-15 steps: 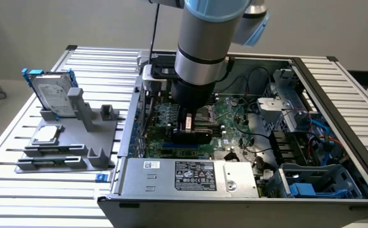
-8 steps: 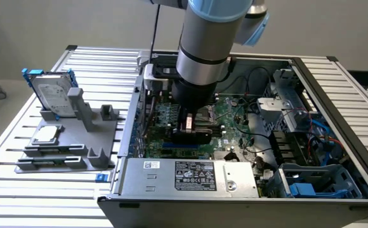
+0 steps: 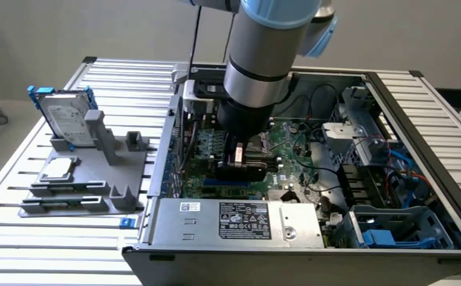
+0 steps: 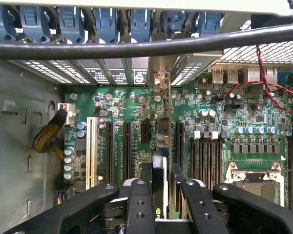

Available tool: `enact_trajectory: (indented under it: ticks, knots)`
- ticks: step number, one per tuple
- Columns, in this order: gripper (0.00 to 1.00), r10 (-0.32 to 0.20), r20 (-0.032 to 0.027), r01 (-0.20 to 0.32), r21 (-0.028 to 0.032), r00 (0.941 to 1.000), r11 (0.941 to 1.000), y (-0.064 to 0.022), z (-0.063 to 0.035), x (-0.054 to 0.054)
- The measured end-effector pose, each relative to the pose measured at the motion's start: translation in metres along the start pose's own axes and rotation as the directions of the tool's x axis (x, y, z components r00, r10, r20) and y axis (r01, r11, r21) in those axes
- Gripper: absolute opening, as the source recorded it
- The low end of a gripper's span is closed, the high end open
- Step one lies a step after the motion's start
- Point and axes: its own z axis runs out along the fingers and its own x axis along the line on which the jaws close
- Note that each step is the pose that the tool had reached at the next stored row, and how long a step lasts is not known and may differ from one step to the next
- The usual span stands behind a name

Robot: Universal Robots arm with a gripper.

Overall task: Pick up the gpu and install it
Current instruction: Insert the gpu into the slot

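Note:
My gripper [image 3: 239, 156] reaches down into the open computer case [image 3: 159, 179], over the green motherboard [image 3: 294, 143]. It is shut on the gpu [image 3: 251, 168], which looks like a dark block under the wrist. In the wrist view the gpu [image 4: 159, 141] stands edge-on between my black fingers [image 4: 139, 200]. Its metal bracket end points at the case's rear slot openings. My gripper [image 4: 161, 168] holds it among the black expansion slots [image 4: 128, 146] on the motherboard [image 4: 224, 112]. I cannot tell whether its edge is seated in a slot.
A grey fixture [image 3: 80, 179] beside the case holds a silver hard drive with blue rails [image 3: 65, 116] and a small silver chip [image 3: 59, 168]. The power supply [image 3: 239, 220] fills the case's near side. A thick black cable [image 4: 136, 48], red-black wires [image 4: 263, 83] and the CPU socket [image 4: 251, 178] lie near the card.

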Motion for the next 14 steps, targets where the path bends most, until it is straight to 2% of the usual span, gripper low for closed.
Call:
enact_trajectory:
  ticks: [6, 14]
  knots:
    - [0.27, 0.006, 0.0008, -0.006, -0.0076, 1.0000, 1.0000, -0.0005, -0.0001, 0.0007]
    - [0.27, 0.008, 0.0005, -0.008, -0.0090, 1.0000, 0.9999, -0.0007, 0.0017, 0.0009]
